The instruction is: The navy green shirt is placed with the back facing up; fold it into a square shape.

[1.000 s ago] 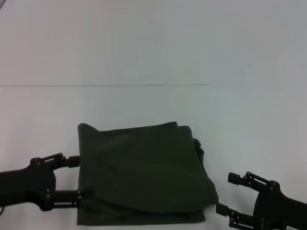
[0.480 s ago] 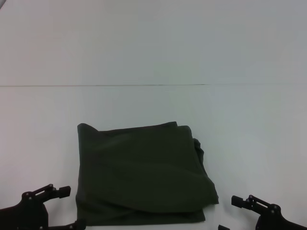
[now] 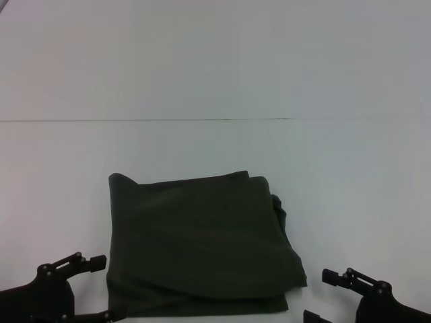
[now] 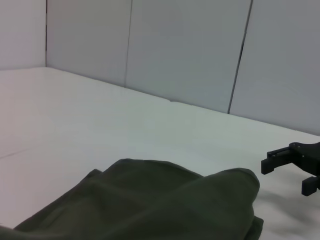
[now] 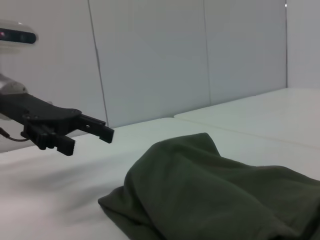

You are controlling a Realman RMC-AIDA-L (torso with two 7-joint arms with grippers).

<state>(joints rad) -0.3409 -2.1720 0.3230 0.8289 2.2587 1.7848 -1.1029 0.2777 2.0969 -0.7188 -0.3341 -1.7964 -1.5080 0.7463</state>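
1. Your shirt (image 3: 202,245) lies folded into a rough square on the table (image 3: 215,67), between the two claws.
2. Left claw (image 3: 84,289) and right claw (image 3: 323,296) both sit spread apart, holding nothing, near the front corners.
3. Watch the bunched right edge: a passing finger could snag it and pull the fold apart.
4. No containers are in sight.
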